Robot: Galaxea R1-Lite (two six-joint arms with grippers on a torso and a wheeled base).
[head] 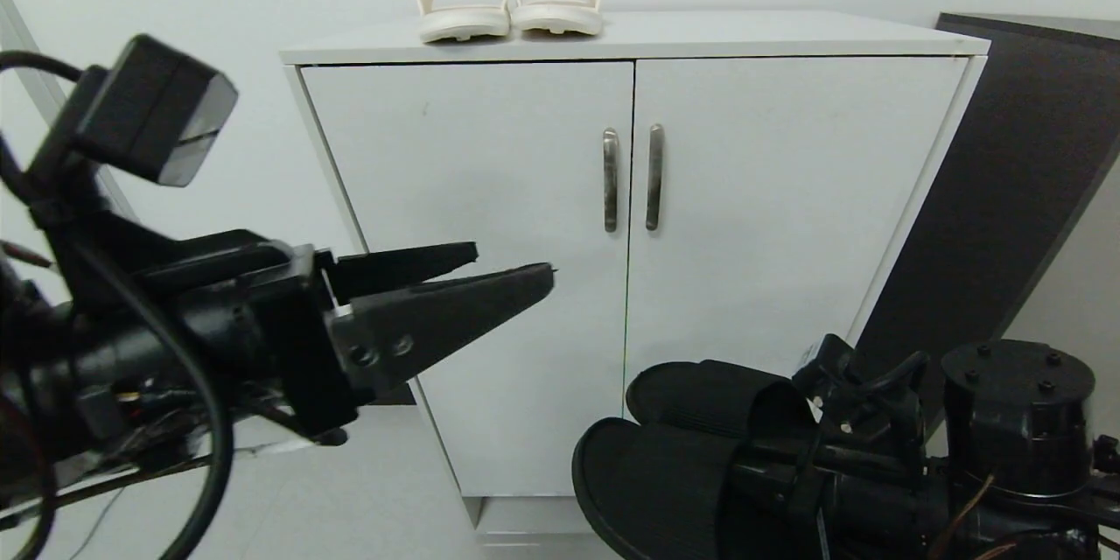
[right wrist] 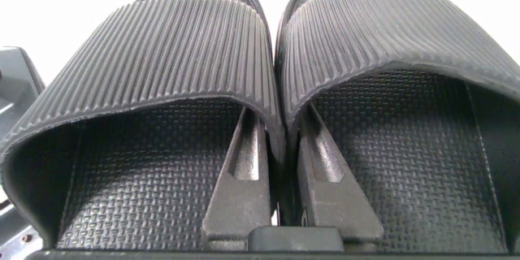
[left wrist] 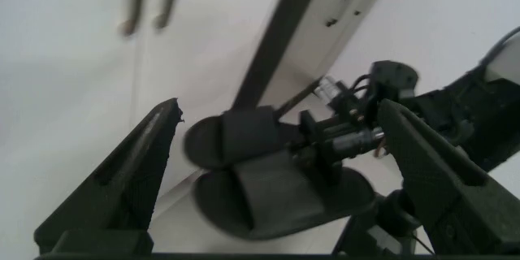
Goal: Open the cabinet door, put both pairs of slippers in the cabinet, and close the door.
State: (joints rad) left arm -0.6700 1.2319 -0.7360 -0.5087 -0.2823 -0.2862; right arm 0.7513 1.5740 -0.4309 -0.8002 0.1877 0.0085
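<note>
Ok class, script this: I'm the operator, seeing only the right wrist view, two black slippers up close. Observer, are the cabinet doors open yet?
Observer: No, both cabinet doors are shut, their handles side by side.
Operator: Where is the other pair?
Observer: The white slippers sit side by side on the cabinet top.
Operator: And the left tool?
Observer: The left tool is open and empty, in front of the left door, lower than the handles, left of the black slippers.
</note>
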